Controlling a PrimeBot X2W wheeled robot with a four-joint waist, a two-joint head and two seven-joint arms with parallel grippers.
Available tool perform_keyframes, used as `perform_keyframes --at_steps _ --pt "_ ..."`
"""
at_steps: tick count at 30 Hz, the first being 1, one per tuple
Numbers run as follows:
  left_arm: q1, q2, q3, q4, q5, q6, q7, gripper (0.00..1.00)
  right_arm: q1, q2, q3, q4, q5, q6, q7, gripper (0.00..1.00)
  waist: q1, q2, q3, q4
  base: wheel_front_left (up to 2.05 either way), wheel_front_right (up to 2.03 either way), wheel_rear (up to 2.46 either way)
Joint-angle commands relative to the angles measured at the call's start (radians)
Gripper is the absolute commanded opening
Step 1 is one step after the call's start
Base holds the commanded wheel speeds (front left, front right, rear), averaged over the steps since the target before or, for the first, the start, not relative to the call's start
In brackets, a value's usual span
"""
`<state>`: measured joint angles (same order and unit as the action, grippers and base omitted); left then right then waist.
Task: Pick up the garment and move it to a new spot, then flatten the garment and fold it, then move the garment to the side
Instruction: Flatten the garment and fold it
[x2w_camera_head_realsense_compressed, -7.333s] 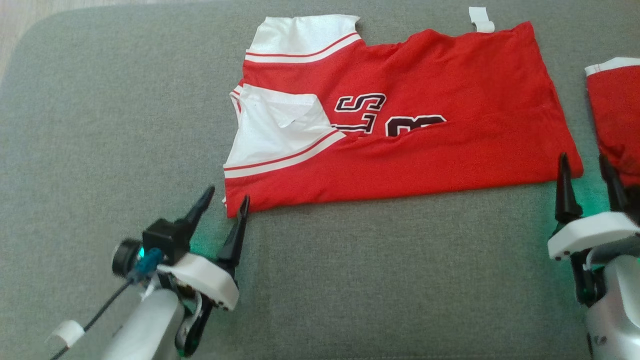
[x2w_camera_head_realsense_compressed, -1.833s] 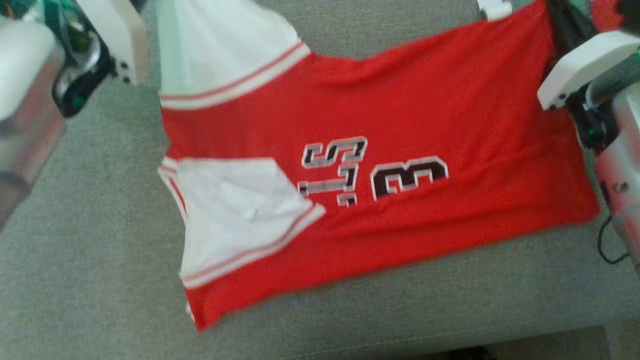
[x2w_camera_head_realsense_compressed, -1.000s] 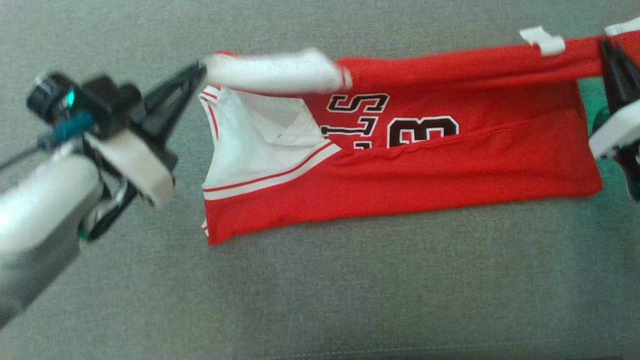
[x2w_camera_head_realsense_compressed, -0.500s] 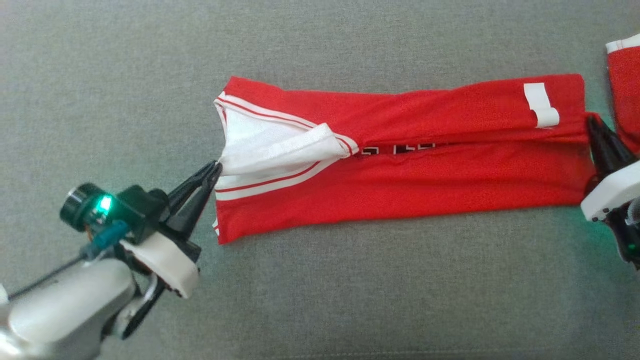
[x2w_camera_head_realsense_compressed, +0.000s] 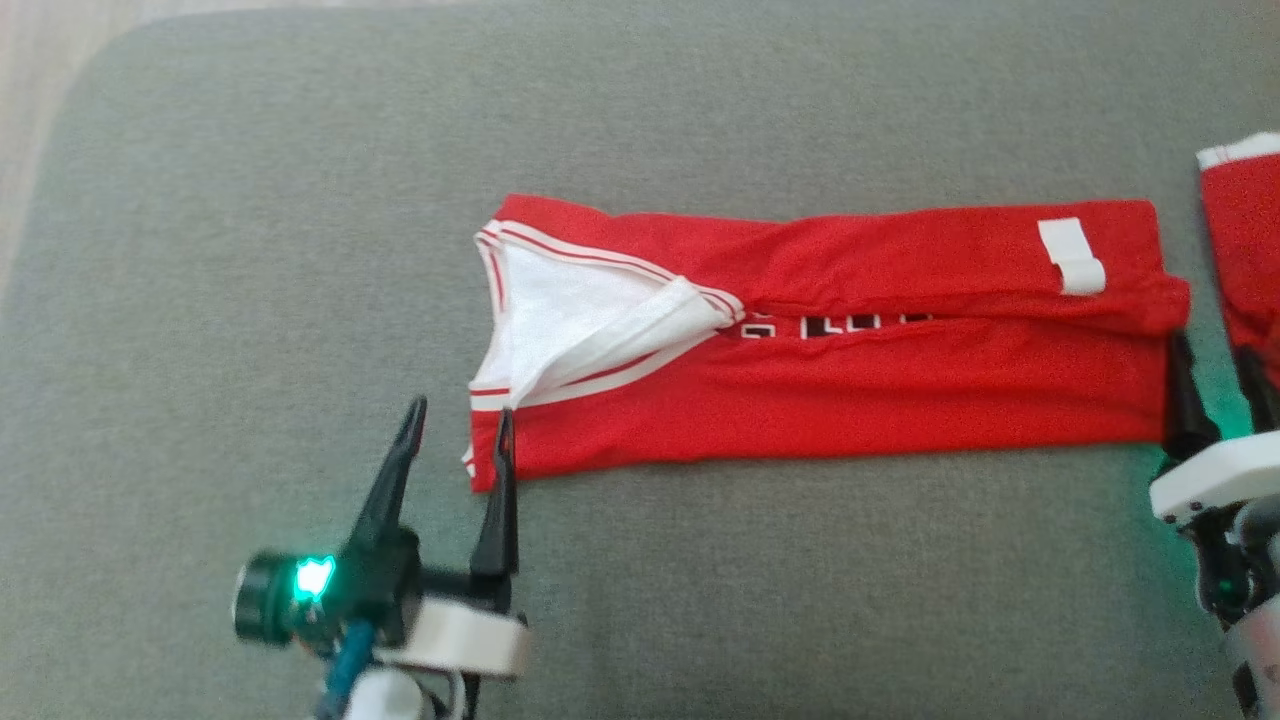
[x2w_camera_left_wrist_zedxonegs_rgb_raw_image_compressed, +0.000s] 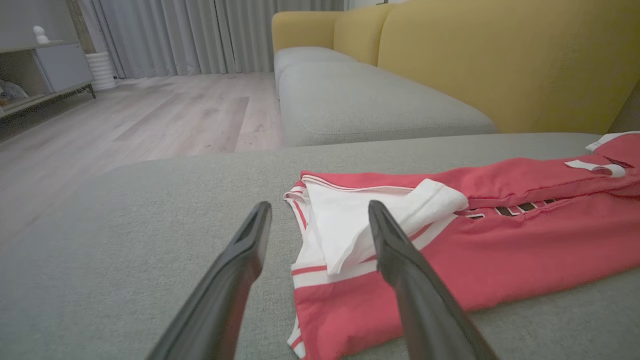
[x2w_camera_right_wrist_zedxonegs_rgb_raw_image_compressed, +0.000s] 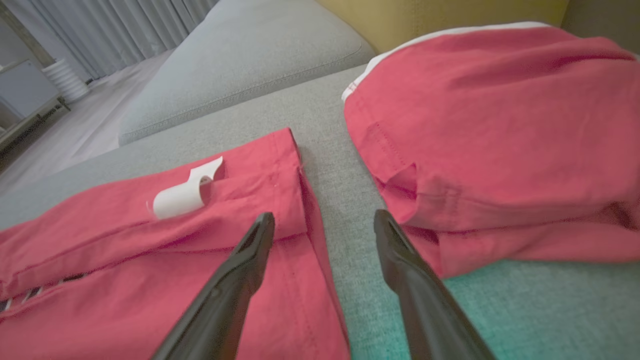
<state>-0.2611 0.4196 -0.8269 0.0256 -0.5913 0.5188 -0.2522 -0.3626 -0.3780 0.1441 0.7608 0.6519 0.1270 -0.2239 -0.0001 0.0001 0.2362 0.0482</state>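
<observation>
My left claw (x2w_camera_head_realsense_compressed: 462, 408) and right claw (x2w_camera_head_realsense_compressed: 1212, 345), pinching the garment (x2w_camera_head_realsense_compressed: 850, 390) a moment ago, now stand wide and empty. The lengthwise fold looks done; a crosswise fold needs fresh grips.

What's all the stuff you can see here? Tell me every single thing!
jersey: one, red with white trim, folded into a long strip on the near cushion
label: one, white, on the jersey's upper fold near its right end
second garment: one, red with a white edge, right of the jersey, apart from it
seat cushions: grey, nearest one under both garments
sofa back: yellow, behind the cushions
floor: pale wood, beyond the sofa
curtains: grey, far wall
left gripper: dark fingers, open, by the jersey's left end
right gripper: dark fingers, open, by its right end
</observation>
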Motion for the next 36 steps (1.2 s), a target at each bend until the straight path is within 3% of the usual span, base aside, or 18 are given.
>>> perform_keyframes --at_steps 1,6,13,14,15,16,17,18,30,36 --pt "0.018 -0.016 0.082 -0.037 0.059 0.002 -0.009 1.00 -0.006 -0.006 -0.013 -0.004 -0.016 0.004 -0.019 1.00 0.0001 -0.0001 -0.023 0.026 0.00 0.00 0.00" --pt "0.114 -0.111 0.177 -0.048 0.184 -0.063 -0.009 1.00 -0.041 0.008 -0.077 0.102 -0.056 0.004 -0.017 1.00 0.0001 -0.0001 -0.038 0.069 0.00 0.00 0.00" --pt "0.158 -0.191 0.260 -0.023 0.285 -0.163 -0.009 1.00 -0.096 0.034 -0.112 0.238 -0.078 0.004 0.002 1.00 0.0001 -0.0001 -0.041 0.110 0.00 0.00 0.00" --pt "0.163 -0.200 0.272 -0.019 0.294 -0.175 -0.009 1.00 -0.100 0.038 -0.112 0.253 -0.076 0.004 0.007 0.93 0.0001 -0.0001 -0.042 0.113 0.00 0.00 0.00" --pt "0.168 -0.208 0.284 -0.015 0.303 -0.185 -0.009 1.00 -0.103 0.042 -0.113 0.265 -0.072 0.004 0.013 0.67 0.0001 -0.0001 -0.044 0.116 0.00 0.00 0.00" --pt "0.173 -0.216 0.296 -0.013 0.312 -0.194 -0.009 1.00 -0.105 0.044 -0.113 0.276 -0.068 0.004 0.016 0.48 0.0001 -0.0001 -0.046 0.118 0.00 0.00 0.00" --pt "0.178 -0.223 0.306 -0.010 0.321 -0.204 -0.009 1.00 -0.105 0.046 -0.110 0.285 -0.067 0.004 0.020 0.09 0.0001 -0.0001 -0.049 0.120 0.00 0.00 0.00" --pt "0.184 -0.230 0.316 -0.007 0.329 -0.213 -0.009 1.00 -0.104 0.048 -0.107 0.293 -0.063 0.004 0.024 0.00 0.0001 -0.0001 -0.053 0.121 0.00 0.00 0.00" --pt "0.240 -0.284 0.399 0.014 0.400 -0.291 -0.009 1.00 -0.105 -0.023 -0.105 0.277 -0.061 0.004 -0.026 0.00 0.0001 -0.0001 -0.111 0.096 0.00 0.00 0.00" --pt "0.265 -0.305 0.430 0.019 0.422 -0.320 -0.009 1.00 -0.126 -0.073 -0.090 0.190 -0.062 0.004 -0.025 0.00 0.0001 -0.0001 -0.138 0.076 0.00 0.00 0.00"
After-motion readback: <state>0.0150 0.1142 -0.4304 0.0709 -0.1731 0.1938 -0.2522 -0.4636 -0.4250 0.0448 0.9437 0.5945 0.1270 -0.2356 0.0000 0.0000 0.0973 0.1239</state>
